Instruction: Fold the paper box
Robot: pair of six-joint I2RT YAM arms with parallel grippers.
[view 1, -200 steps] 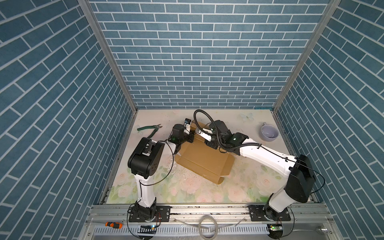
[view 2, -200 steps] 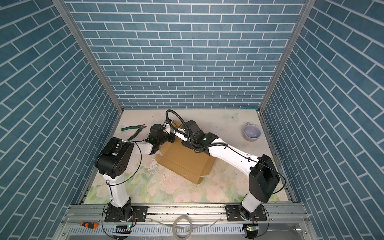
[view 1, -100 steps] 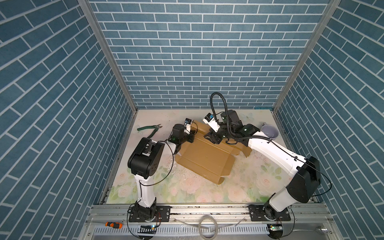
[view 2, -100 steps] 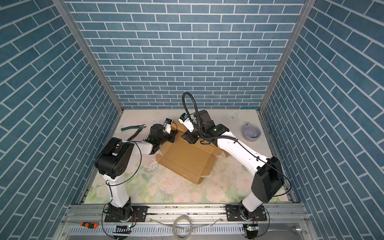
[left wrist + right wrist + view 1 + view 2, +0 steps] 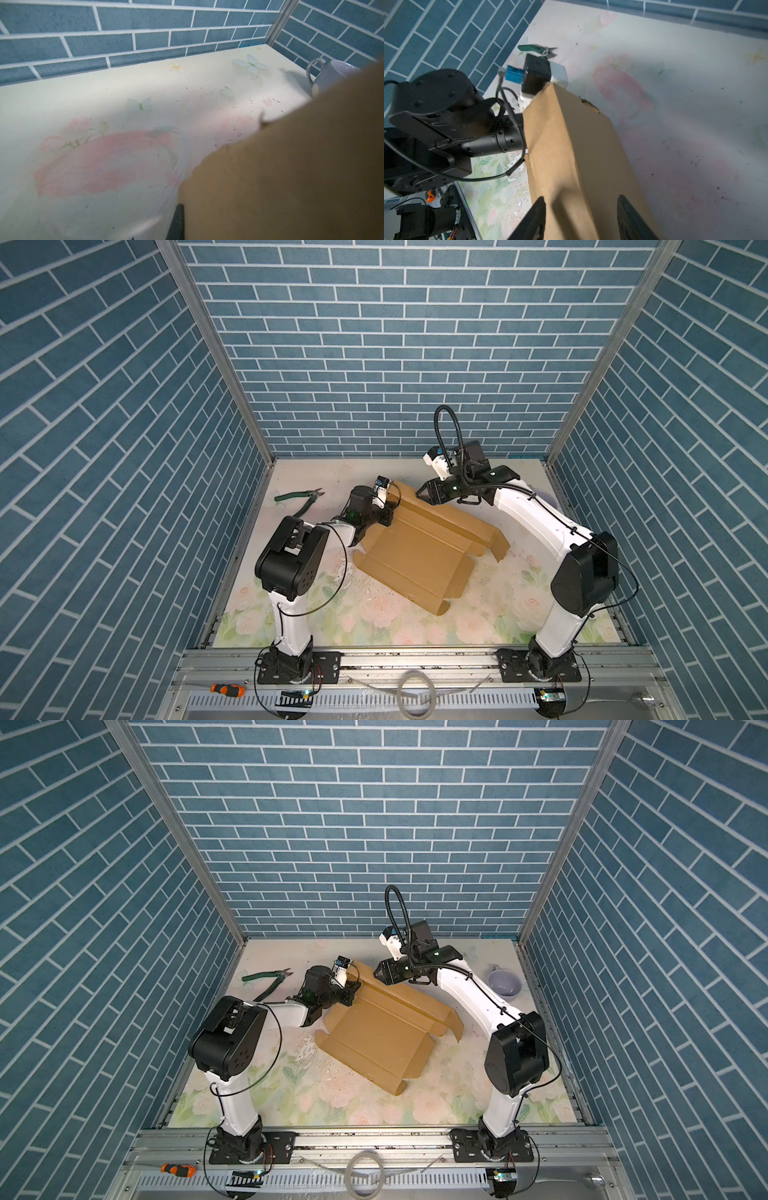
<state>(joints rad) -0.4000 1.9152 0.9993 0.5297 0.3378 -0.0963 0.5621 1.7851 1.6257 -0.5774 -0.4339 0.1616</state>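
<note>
The paper box [image 5: 415, 560] lies partly folded on the flowered table [image 5: 374, 626], with its far wall raised between the two grippers. The left gripper [image 5: 387, 515] is clamped on that wall's near end, and cardboard fills much of its wrist view. The right gripper [image 5: 581, 197] hovers over the wall's ridge with its jaws half apart on either side, gripping nothing. Green pliers [image 5: 293, 496] lie to the left of the left gripper. A pale cup [image 5: 503, 984] sits to the right of the right gripper, well apart from it.
</note>
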